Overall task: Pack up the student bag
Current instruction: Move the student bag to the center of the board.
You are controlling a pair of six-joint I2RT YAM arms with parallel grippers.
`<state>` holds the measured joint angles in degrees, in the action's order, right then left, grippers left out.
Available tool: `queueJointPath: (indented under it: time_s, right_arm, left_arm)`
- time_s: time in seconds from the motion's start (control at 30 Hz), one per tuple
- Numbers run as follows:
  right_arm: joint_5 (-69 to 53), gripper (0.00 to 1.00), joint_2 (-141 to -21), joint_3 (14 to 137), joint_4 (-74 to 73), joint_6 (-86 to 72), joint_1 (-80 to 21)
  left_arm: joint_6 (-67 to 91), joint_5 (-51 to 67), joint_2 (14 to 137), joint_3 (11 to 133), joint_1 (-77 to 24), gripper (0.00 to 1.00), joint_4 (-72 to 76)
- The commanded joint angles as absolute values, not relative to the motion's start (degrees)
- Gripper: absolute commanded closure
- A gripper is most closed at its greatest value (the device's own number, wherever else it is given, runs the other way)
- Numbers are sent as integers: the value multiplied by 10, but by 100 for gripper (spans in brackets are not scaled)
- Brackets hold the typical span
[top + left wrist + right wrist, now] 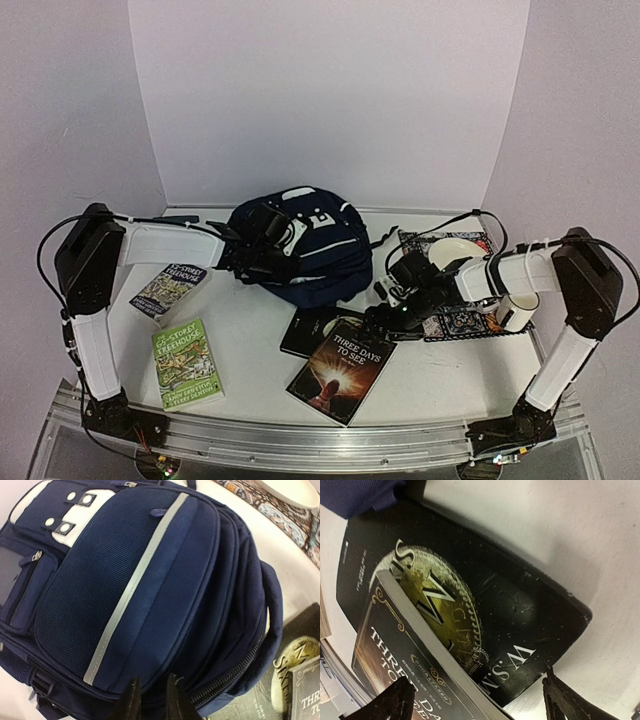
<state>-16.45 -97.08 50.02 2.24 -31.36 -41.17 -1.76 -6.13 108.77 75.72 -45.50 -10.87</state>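
Four books lie on the white tabletop (250, 335), as we count them. Nearest the arm bases are a green Treehouse paperback (190, 365) on the left and, toward the middle, "Three Days to See" (340, 372), a dark cover with a glowing figure. That second one lies partly over a black book (520, 605) with a gold disc on its cover.

The right gripper (474, 687) hangs low over this overlapping pair. Its jaws are spread wide, one finger on each side of the books' corner, and we see nothing held between them.

A little farther back on the left, a second Treehouse paperback (168, 288) lies askew beside the left arm. On the right, a white mug (517, 312) stands at the edge of a patterned mat (455, 322), with a pale plate (452, 250) on the mat's far end.

The student bag (310, 255) lies front side up in the middle of the tabletop's far half, between the two arms. It is navy, with a pale stripe down its front pocket and a white patch carrying dark buckles. A fold of its fabric reaches the black book's far corner.

The left gripper (152, 695) is at the bag's left side, its tips against the edge of the front pocket, just by a zip. Its jaws stand narrow, with a slim gap between them, and we cannot tell whether they pinch any fabric.
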Motion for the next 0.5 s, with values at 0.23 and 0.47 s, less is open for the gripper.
queueJointPath:
  time_s: [0.23,0.47]
  right_arm:
    - [-217,13,-968,521,-57,-262,-413]
    - [-199,13,-951,526,-60,-260,-414]
  left_arm:
    - [88,90,923,621,-477,42,-81]
    - [173,232,892,529,-497,33,-81]
